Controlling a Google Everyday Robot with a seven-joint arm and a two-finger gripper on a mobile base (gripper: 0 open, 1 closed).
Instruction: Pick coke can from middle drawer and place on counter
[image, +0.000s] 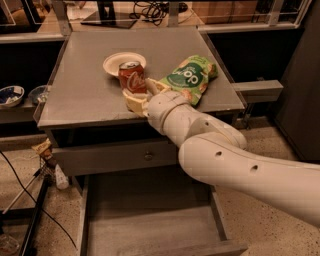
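Note:
The red coke can (132, 76) is held upright above the grey counter (85, 95), just in front of a white bowl. My gripper (139, 91) reaches in from the right at the can's base. One cream finger (134, 101) sits in front of the can and the other (158, 86) at its right side, shut on it. The white arm runs down to the lower right. Below, the middle drawer (145, 225) is pulled open and its grey floor is bare.
A white bowl (124, 63) sits behind the can, and a green snack bag (189, 76) lies to its right, touching the arm. A shut drawer front with a round knob (148, 156) is under the counter. Bowls rest on a low shelf (11, 95) at the left. Cables trail on the floor.

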